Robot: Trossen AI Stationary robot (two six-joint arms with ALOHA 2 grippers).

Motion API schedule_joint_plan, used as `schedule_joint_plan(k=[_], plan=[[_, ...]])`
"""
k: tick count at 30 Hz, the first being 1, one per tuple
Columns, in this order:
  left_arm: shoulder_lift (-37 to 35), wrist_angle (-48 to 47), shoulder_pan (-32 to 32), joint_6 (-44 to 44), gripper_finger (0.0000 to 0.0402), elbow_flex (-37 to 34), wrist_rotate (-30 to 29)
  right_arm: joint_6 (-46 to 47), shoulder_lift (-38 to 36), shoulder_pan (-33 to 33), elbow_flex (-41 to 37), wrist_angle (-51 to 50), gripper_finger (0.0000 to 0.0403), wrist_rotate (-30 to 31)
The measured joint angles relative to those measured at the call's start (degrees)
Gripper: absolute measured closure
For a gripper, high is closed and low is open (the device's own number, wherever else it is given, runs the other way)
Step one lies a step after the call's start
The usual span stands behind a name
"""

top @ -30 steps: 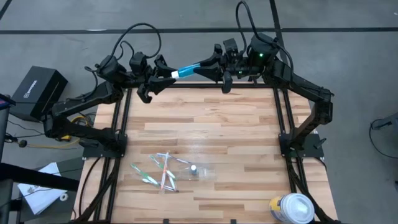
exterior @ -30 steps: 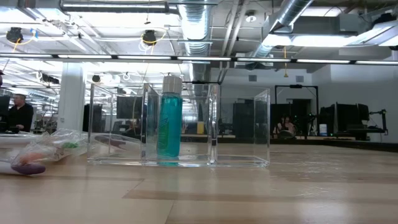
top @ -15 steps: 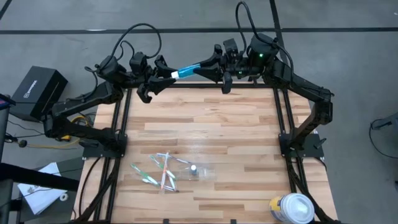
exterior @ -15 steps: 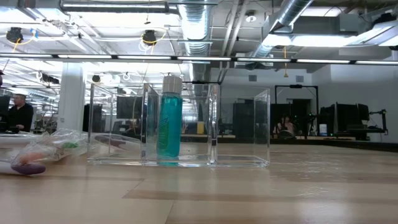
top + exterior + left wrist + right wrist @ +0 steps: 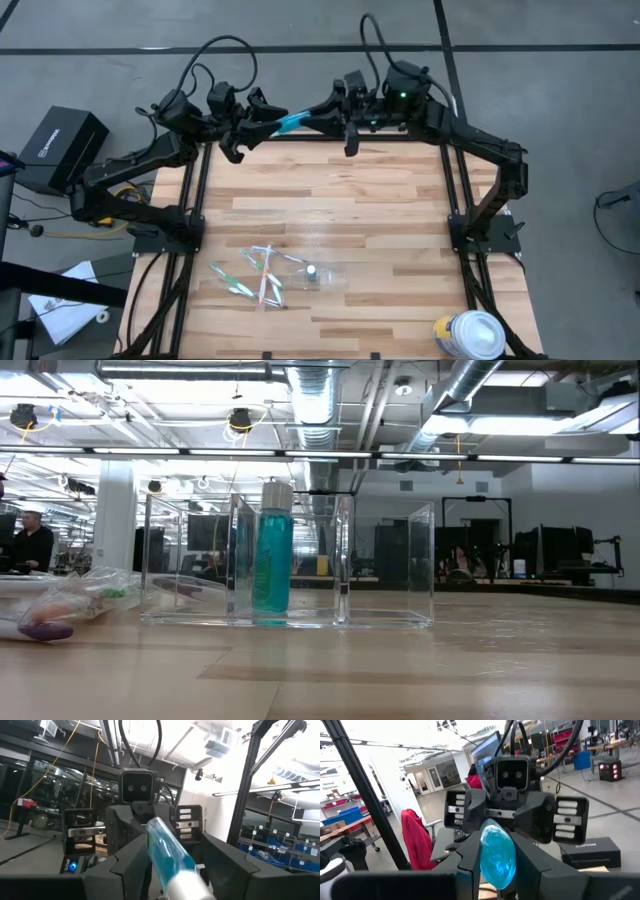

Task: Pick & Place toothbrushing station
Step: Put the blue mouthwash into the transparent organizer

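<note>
Above the far table (image 5: 330,190) edge, only the right tool (image 5: 322,108) seems to be pinching the teal-and-white plastic tube (image 5: 290,122), left tool part open around its end; mistimed release could drop it.

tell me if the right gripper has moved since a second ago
Yes. In the high view the right gripper has shifted left along the table's far edge, toward the left gripper, with the teal tube between them.

High view: straight down over table (image 5: 330,210). Low view: tabletop level, close behind clear holder (image 5: 290,560), facing room. Wrist views: opposed, each close on the teal tube (image 5: 172,860), centre frame.
</note>
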Motion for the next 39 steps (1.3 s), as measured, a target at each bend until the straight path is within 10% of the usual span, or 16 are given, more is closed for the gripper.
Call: schedule_joint_plan(k=[39], plan=[[0.04, -0.57, 0.44, -0.62, 0.0239, 0.00, 1.76, 0.68, -0.72, -1.38, 0.11, 1.90, 0.0331, -2.43]])
